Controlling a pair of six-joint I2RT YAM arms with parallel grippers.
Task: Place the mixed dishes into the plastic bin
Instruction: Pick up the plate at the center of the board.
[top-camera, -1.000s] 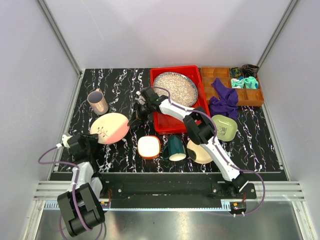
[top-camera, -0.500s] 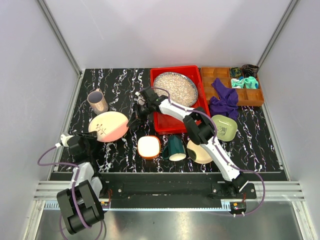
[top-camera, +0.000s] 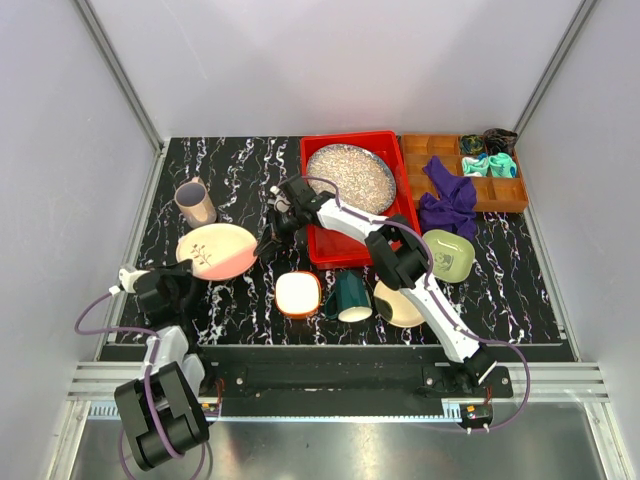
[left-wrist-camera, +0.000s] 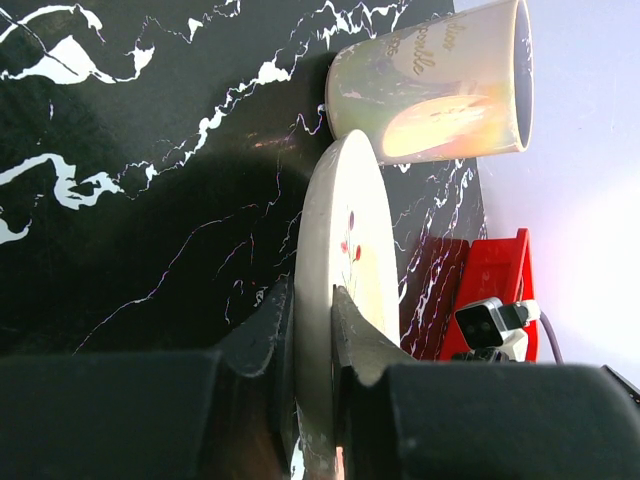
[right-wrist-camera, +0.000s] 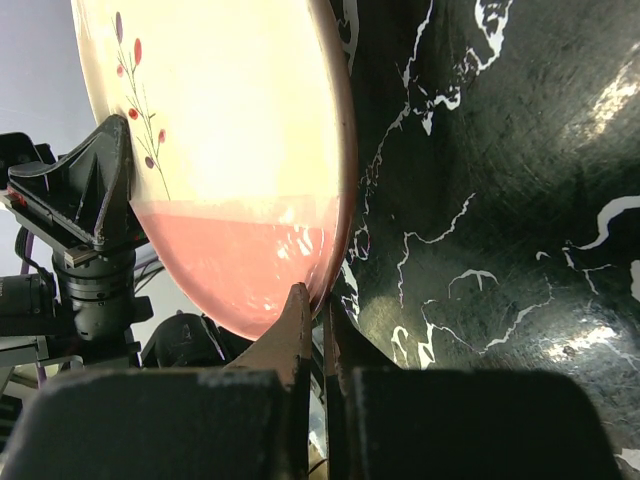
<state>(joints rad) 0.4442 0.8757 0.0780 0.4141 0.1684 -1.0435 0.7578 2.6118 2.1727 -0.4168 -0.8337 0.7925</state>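
Item: pink-cream plate (top-camera: 217, 251), on counter (top-camera: 230, 170) left of plastic bin (top-camera: 350, 137) (outside it). Left tool (left-wrist-camera: 312, 300) clamps its near rim. Right tool (right-wrist-camera: 312, 300) fully closed, tips gripping right rim.

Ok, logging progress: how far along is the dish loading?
Done: the speckled grey plate lies in the red bin. In hand: the left pincer clamps the pink-cream plate by its rim; the shut right pincer grips its opposite edge. To go: mauve cup, orange-white bowl, dark green mug, pale yellow plate, light green bowl, on the table.
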